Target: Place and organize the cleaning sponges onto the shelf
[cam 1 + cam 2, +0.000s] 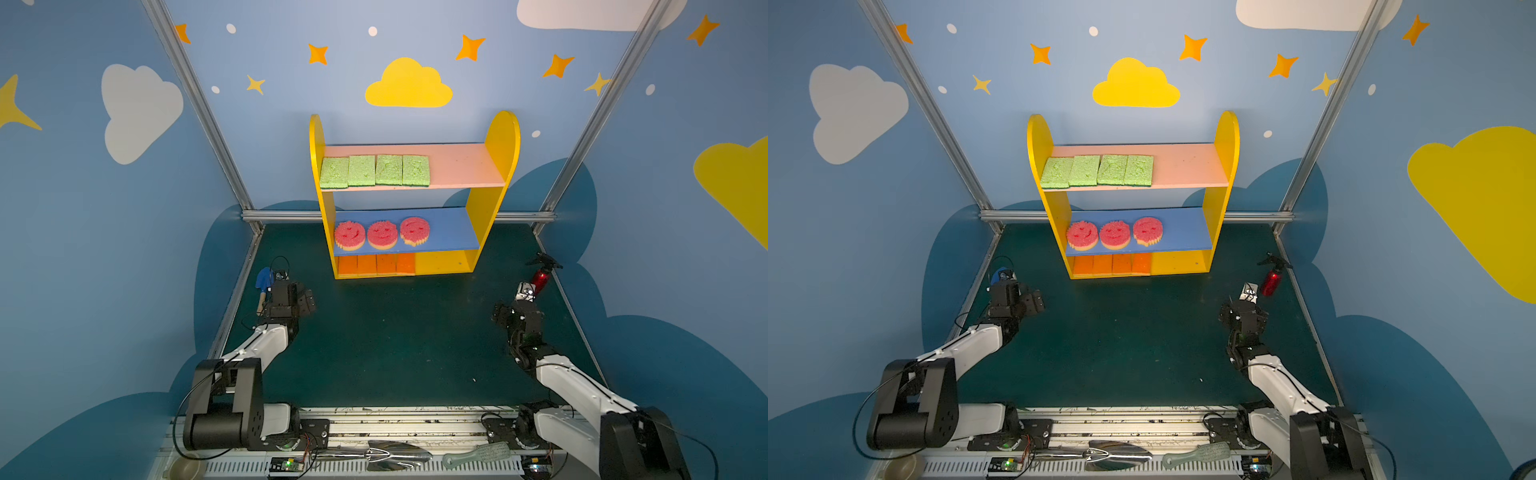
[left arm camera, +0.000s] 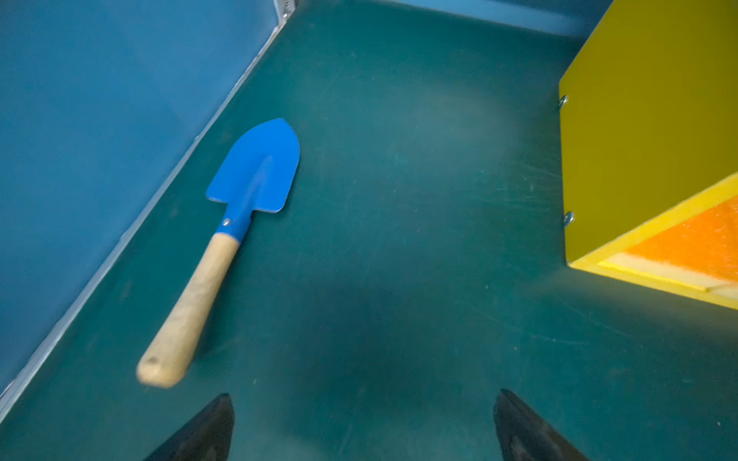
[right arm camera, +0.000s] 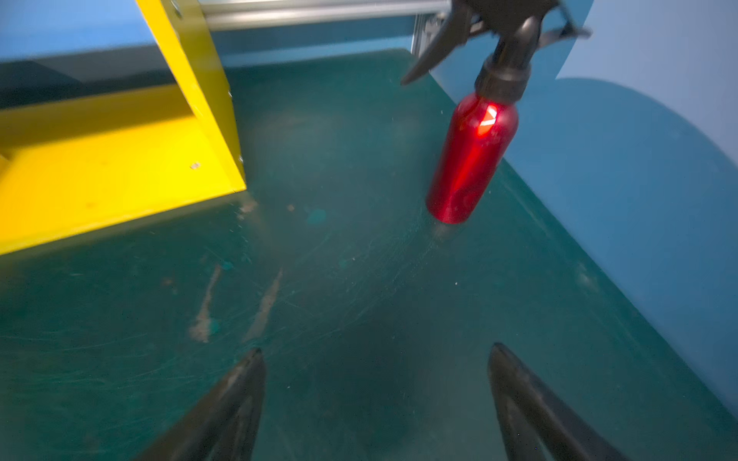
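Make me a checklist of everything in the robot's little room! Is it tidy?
Surface: green mat, scuffed, no sponges on it.
Job's things: shelf holds four green sponges on the pink top board, three pink smiley sponges on the blue middle board, four orange sponges on the yellow base.
Clutter: blue trowel at the mat's left edge; red spray bottle standing at its right edge.
Grippers: left gripper open, empty; right gripper open, empty.
Cables: black cable loops beside the left arm.
Surroundings: blue walls with clouds and stars; metal frame posts.
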Action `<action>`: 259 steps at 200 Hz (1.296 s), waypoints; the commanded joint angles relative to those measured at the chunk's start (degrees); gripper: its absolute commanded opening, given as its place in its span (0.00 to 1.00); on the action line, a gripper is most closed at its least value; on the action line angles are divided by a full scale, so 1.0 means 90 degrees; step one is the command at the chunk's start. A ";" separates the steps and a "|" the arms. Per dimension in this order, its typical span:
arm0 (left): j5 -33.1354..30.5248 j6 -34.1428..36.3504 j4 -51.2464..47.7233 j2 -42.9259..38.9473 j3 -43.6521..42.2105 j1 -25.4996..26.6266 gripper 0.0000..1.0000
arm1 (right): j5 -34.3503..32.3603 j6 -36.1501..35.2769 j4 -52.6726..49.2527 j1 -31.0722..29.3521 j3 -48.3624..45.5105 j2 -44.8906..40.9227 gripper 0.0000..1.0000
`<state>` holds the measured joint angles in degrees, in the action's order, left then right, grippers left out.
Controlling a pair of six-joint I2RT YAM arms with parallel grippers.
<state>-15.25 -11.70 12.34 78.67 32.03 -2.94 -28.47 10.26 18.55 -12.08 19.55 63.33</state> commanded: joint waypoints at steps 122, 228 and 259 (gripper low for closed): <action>0.0138 0.1368 0.5508 0.1202 -0.1715 0.0743 1.00 | 0.1574 -0.0965 0.3549 0.0297 -0.0867 0.1189 0.87; 0.1001 0.1183 0.3610 0.0986 -0.0943 0.0330 1.00 | 0.2319 -0.0699 0.0847 0.0903 0.1149 0.2202 0.87; 0.1001 0.1193 0.3610 0.0994 -0.0941 0.0336 1.00 | 0.2314 -0.0691 0.0858 0.0905 0.1138 0.2202 0.87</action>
<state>-7.05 -1.28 45.50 87.94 23.70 0.16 -8.29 3.25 27.70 -3.84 29.89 83.50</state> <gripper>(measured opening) 0.998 0.872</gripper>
